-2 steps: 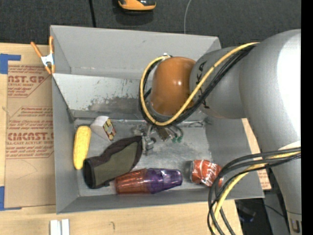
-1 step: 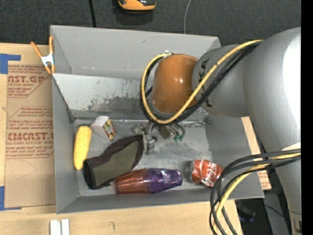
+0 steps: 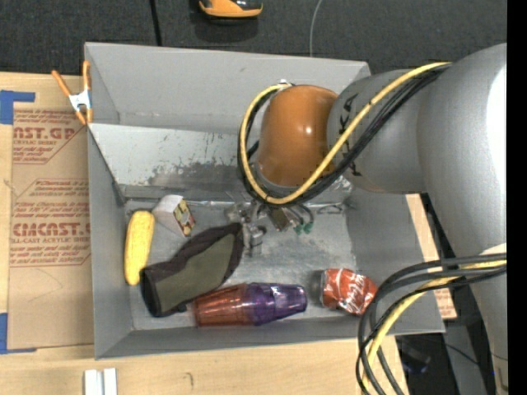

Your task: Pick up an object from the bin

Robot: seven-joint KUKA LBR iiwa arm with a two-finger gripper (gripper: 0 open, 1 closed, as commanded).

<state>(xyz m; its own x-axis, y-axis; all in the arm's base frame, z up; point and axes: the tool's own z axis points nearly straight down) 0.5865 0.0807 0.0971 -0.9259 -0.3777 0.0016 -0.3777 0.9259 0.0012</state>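
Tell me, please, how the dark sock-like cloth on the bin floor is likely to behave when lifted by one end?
The dark cloth lies creased and flattened, so it is probably floppy and would drape. It looks thin, so likely light. Its lower edge seems to touch the purple bottle, which lies on its side and might roll if dragged.

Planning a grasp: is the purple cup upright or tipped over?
Tipped: the purple cup lies on its side, nested with a reddish cup.

Tally: one yellow corn cob (image 3: 138, 245), one small white box (image 3: 174, 214), one dark olive cloth (image 3: 193, 270), one red-and-purple bottle (image 3: 251, 303), one crushed red can (image 3: 346, 290)
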